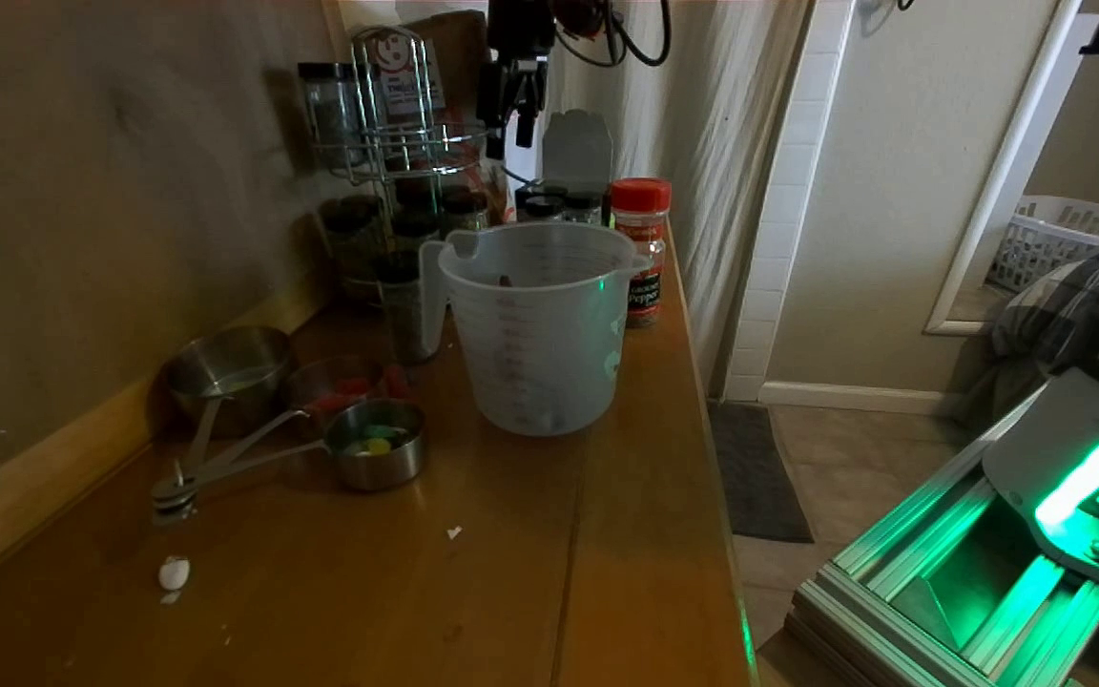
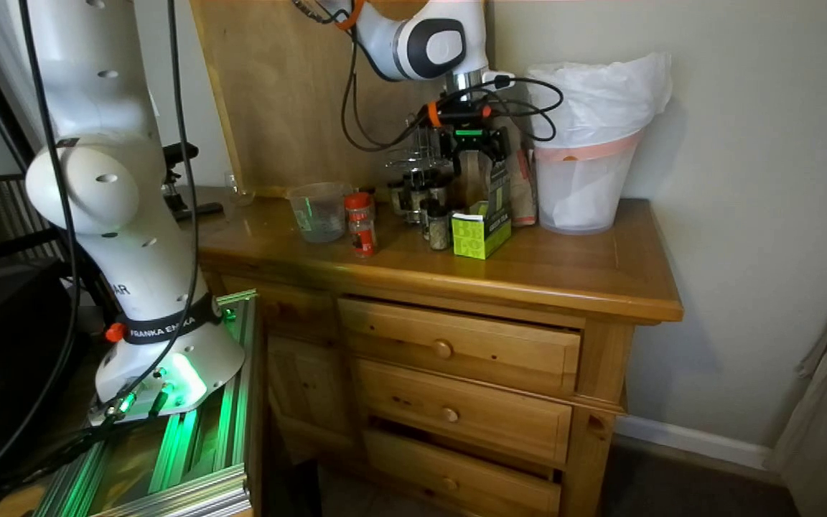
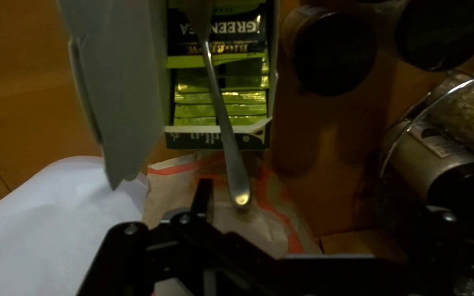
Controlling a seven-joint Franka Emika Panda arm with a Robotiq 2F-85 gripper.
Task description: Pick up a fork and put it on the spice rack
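Gripper (image 1: 511,145) spread wide; fork (image 3: 235,164) below, across tea box (image 3: 196,141).

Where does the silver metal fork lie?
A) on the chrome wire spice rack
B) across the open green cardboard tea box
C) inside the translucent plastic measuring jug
B: the wrist view shows the fork crossing the tea box, its handle jutting past the rim.
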